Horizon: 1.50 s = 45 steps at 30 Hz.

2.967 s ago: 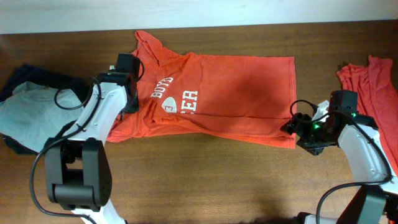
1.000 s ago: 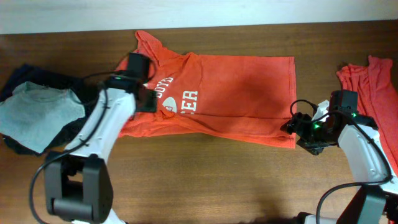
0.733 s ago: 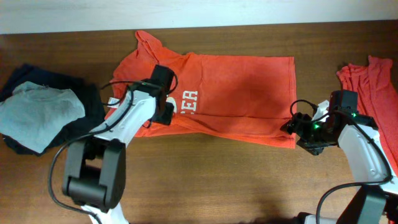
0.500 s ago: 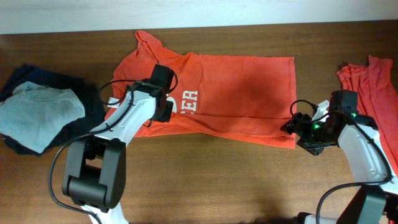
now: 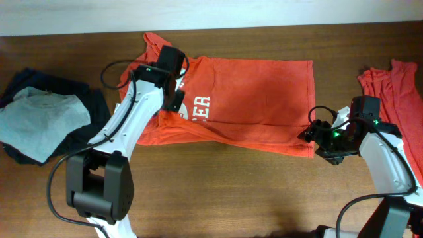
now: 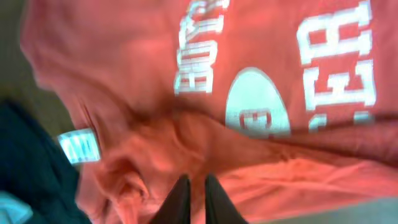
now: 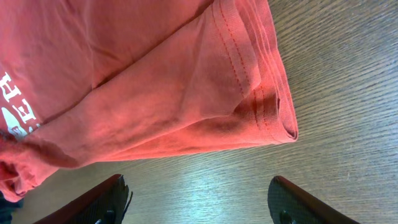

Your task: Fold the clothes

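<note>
Cloth of the orange-red T-shirt (image 5: 251,99) lies spread across the middle of the bench (image 5: 231,192), collar end to the left and hem to the right. White lettering (image 6: 339,59) faces up, and a small white tag (image 6: 79,146) shows at its left edge. The left gripper (image 6: 196,182) is over the collar end with its fingers drawn almost together, holding nothing above the gathered orange fabric. The right gripper (image 7: 199,194) hangs just off the near hem corner (image 7: 283,118) with its fingers spread wide and nothing between them. A pale grey tee (image 5: 39,122) on dark navy garments (image 5: 89,99) lies at the left end, and more red cloth (image 5: 390,86) at the right edge.
</note>
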Available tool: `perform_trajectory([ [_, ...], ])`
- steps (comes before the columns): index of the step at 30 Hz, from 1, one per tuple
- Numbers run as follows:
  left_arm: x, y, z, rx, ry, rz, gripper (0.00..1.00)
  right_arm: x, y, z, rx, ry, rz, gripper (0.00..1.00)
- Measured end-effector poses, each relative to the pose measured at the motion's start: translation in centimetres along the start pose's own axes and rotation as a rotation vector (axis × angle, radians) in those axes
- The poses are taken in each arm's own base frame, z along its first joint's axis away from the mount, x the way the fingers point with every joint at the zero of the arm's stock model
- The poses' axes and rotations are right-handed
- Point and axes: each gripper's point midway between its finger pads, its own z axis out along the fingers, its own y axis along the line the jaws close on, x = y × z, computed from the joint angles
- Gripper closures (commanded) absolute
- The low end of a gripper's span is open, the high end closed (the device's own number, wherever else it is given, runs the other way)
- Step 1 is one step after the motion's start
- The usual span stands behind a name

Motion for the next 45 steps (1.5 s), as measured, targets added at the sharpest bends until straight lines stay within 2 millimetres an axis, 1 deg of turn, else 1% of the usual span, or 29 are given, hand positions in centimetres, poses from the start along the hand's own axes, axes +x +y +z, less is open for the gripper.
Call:
perform_trajectory([
  [1,-0.6,0.0,0.0,-0.001,-0.025,0.022,0.82,0.0,0.0,0.0,0.000,0.000,0.000,0.23],
  [3,-1.0,0.0,0.4,-0.003,-0.036,0.055,0.82,0.0,0.0,0.0,0.000,0.001,0.000,0.23],
  [5,-1.0,-0.3,1.5,-0.002,-0.023,0.087,0.70,0.0,0.0,0.0,0.000,0.001,0.001,0.23],
  [7,-0.3,-0.7,3.1,0.004,0.023,0.113,0.65,0.0,0.0,0.0,0.001,0.002,0.001,0.23],
  [8,0.7,-1.0,4.0,0.010,0.069,0.127,0.63,0.1,0.0,0.0,0.002,0.004,0.002,0.23],
  [9,1.4,-1.2,4.5,0.015,0.103,0.131,0.62,0.2,-0.1,0.0,0.003,0.007,0.004,0.23],
  [11,3.2,-1.3,4.2,0.023,0.175,0.119,0.58,0.3,-0.1,0.0,0.004,0.011,0.005,0.23],
  [14,4.9,-1.5,3.7,0.038,0.244,0.091,0.57,0.3,-0.1,0.0,0.004,0.011,0.005,0.23],
  [17,4.8,-1.9,3.8,0.058,0.235,0.062,0.56,0.2,-0.1,0.0,0.004,0.009,0.005,0.23],
  [18,4.6,-2.2,4.0,0.070,0.223,0.050,0.56,0.2,-0.1,0.0,0.002,0.006,0.003,0.23],
  [20,5.0,-2.8,4.7,0.095,0.224,0.042,0.56,0.1,0.0,0.0,0.002,0.005,0.002,0.22],
  [23,6.8,-4.1,5.3,0.151,0.268,0.037,0.53,0.1,0.0,0.0,0.001,0.004,0.002,0.22],
  [26,6.9,-4.7,5.6,0.169,0.262,0.036,0.52,0.0,0.0,0.0,0.000,0.000,0.000,0.22],
  [28,6.4,-4.9,5.9,0.172,0.238,0.033,0.52,0.0,0.0,0.0,0.000,0.000,0.000,0.22],
  [30,6.0,-5.0,6.3,0.169,0.212,0.030,0.53,0.0,0.0,0.0,0.000,0.000,0.000,0.22],
  [31,5.9,-5.0,6.6,0.164,0.202,0.029,0.55,0.0,0.0,0.0,0.000,0.000,0.000,0.22],
  [33,6.1,-4.9,7.0,0.154,0.198,0.029,0.72,0.0,0.0,0.0,0.000,0.000,0.000,0.22],
  [34,6.3,-4.8,7.1,0.149,0.200,0.033,0.76,0.0,0.0,0.0,0.000,0.000,0.000,0.22],
  [35,6.5,-4.8,7.2,0.142,0.207,0.033,0.86,0.0,0.0,0.0,0.000,0.000,0.000,0.22],
  [39,6.5,-4.4,7.3,0.119,0.208,0.030,0.98,0.0,0.0,0.0,0.000,-0.001,0.000,0.19],
  [42,6.5,-4.0,7.1,0.101,0.208,0.030,1.00,0.0,0.0,0.0,-0.001,-0.002,-0.001,0.18],
  [43,6.2,-3.7,6.9,0.087,0.198,0.030,1.00,-0.1,0.0,0.0,-0.001,-0.002,-0.001,0.18],
  [45,4.8,-2.8,6.0,0.047,0.158,0.025,0.99,-0.1,0.0,0.0,-0.001,-0.002,-0.001,0.18],
])
